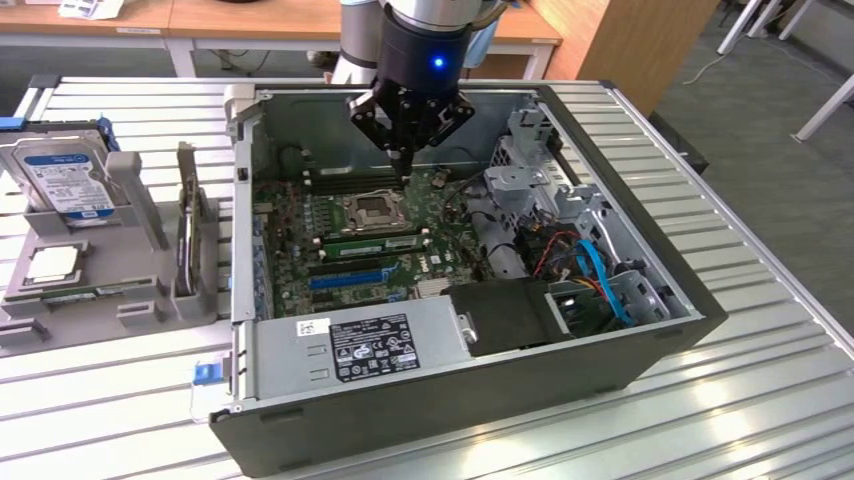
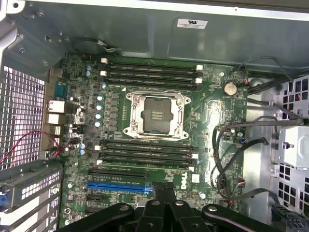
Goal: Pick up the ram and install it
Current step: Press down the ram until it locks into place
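My gripper [image 1: 400, 163] hangs shut and empty inside the open computer case [image 1: 641, 340], high above the motherboard [image 1: 387, 265]. In the wrist view its shut fingertips [image 2: 162, 189] hover over the board beside the blue slot [image 2: 118, 186], with the socket [image 2: 157, 116] and the dark memory slots [image 2: 147, 153] beyond them. A narrow green stick, the ram [image 1: 96, 291], lies in the grey holder [image 1: 134, 245] at the exterior view's left, well away from the gripper. I cannot tell whether any memory slot holds a stick.
The holder also carries a silver hard drive [image 1: 67, 180] and a square silver processor chip [image 1: 51, 264]. In the case, a power supply [image 1: 360, 345] sits at the front and a drive cage [image 1: 534, 190] with blue and red cables [image 1: 601, 280] at the exterior view's right. The case stands on a slatted metal table [image 1: 747, 400].
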`<action>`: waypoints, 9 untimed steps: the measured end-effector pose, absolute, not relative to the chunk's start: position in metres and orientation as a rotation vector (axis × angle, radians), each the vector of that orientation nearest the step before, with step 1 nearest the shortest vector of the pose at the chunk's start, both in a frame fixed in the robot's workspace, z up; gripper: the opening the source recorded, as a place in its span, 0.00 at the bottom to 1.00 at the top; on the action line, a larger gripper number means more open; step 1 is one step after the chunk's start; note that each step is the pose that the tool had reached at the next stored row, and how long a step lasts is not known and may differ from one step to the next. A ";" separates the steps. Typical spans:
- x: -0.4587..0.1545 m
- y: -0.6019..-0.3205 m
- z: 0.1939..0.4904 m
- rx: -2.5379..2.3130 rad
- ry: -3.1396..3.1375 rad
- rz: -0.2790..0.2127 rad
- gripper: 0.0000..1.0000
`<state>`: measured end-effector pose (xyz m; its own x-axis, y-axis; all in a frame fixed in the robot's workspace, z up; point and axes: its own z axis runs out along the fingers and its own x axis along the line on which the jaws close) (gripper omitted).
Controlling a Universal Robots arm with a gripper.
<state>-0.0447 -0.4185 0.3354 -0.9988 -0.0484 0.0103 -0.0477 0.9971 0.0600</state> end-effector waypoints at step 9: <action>-0.044 -0.418 0.335 0.074 -3.113 -0.094 0.10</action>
